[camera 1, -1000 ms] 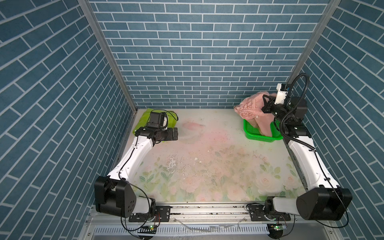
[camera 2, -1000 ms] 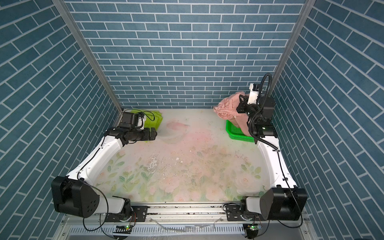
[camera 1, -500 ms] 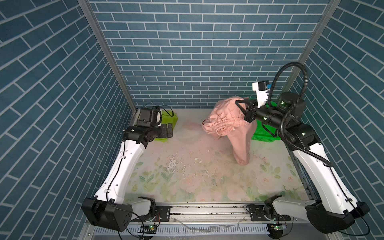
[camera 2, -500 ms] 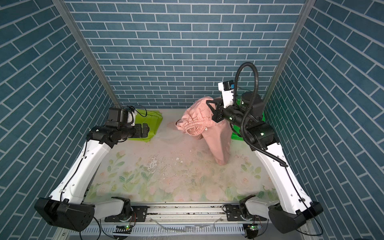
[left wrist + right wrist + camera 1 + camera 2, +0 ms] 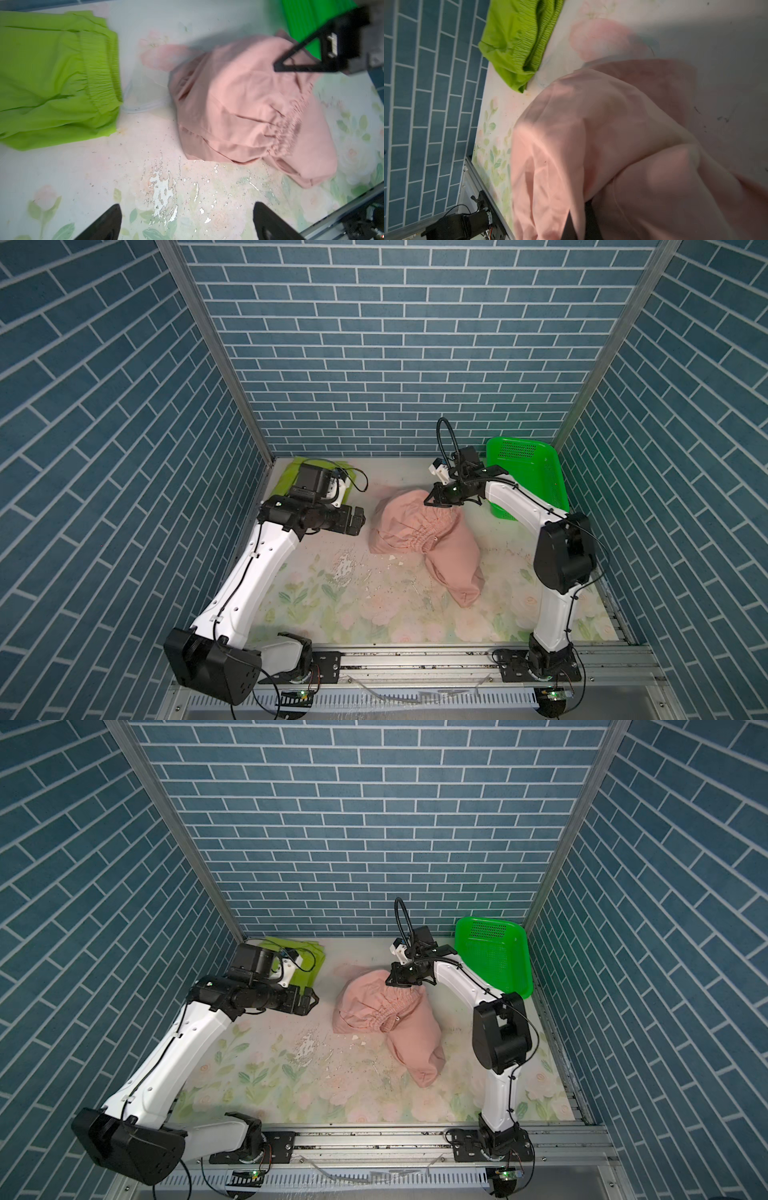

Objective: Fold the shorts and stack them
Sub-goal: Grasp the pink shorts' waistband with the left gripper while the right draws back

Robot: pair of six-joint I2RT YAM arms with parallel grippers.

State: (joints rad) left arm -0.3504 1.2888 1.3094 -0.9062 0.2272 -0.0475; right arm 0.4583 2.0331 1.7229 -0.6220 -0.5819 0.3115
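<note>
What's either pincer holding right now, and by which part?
Right pincer pinches the pink shorts near the waistband; left pincer is open, empty.

floral table (image 5: pixel 374 614) with pink shorts (image 5: pixel 419 526) mid-surface, lime-green shorts (image 5: pixel 286 479) back left, green basket (image 5: pixel 528 472) back right

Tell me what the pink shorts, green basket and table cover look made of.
Likely: pink shorts, thin matte cloth, slumping in soft folds, gathered elastic waistband; green basket, rigid moulded plastic, glossy, perforated walls; table cover, perhaps printed film or vinyl, floral print flaking to white patches.
</note>
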